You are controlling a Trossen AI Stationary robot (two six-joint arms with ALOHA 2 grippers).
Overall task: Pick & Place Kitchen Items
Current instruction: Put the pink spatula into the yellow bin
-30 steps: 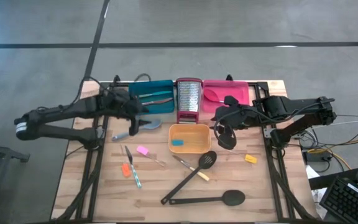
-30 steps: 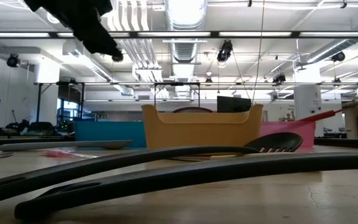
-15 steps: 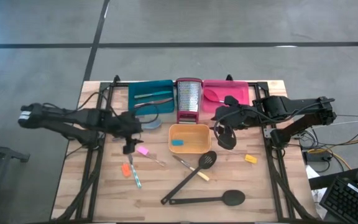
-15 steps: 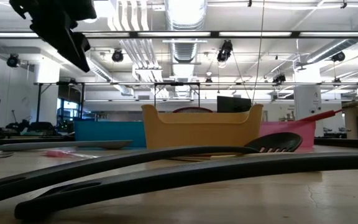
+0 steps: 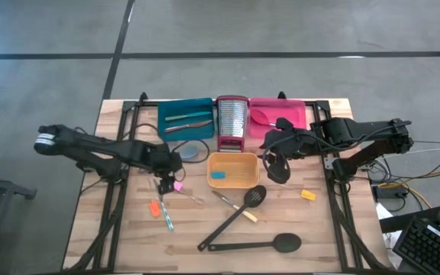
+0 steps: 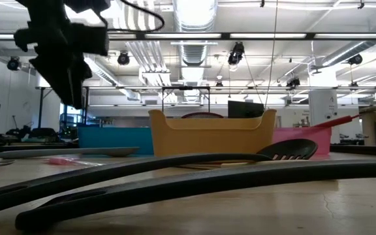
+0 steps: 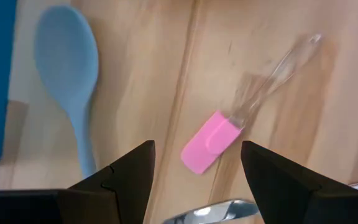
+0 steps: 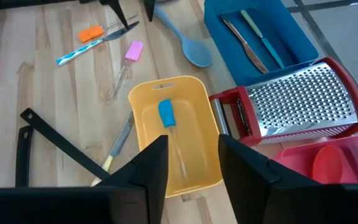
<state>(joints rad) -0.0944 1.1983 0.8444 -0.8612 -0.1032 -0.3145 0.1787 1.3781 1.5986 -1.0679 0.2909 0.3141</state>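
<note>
Right under the left pincer: the left pincer (image 7: 194, 163) hangs over the little pink spatula (image 7: 208, 140), fingers spread wide, nothing in them, pink blade sitting between the tips.
Step in hand: looks like the approach for a grab, lining up on that spatula; no contact yet as far as I can tell.
Just beside it: the light blue spoon (image 7: 67, 62) lies off one fingertip, next to the teal tray (image 5: 186, 116); a thin metal tool pokes in close to the pincer too.
Next move: I'd guess drop straight down and pinch the pink blade or its clear handle (image 7: 272, 87). The handle is thin and lies flat on the bench (image 5: 327, 237), so the tips need to get really low.
Right pincer: the right pincer (image 8: 188, 165) waits open and empty just past the orange tray (image 8: 194, 171), which already has a blue-tipped tool (image 8: 166, 115) inside.
Left to do: black ladle (image 5: 254, 245), slotted spatula (image 5: 235, 215) and small bits lie well apart from both pincers.
</note>
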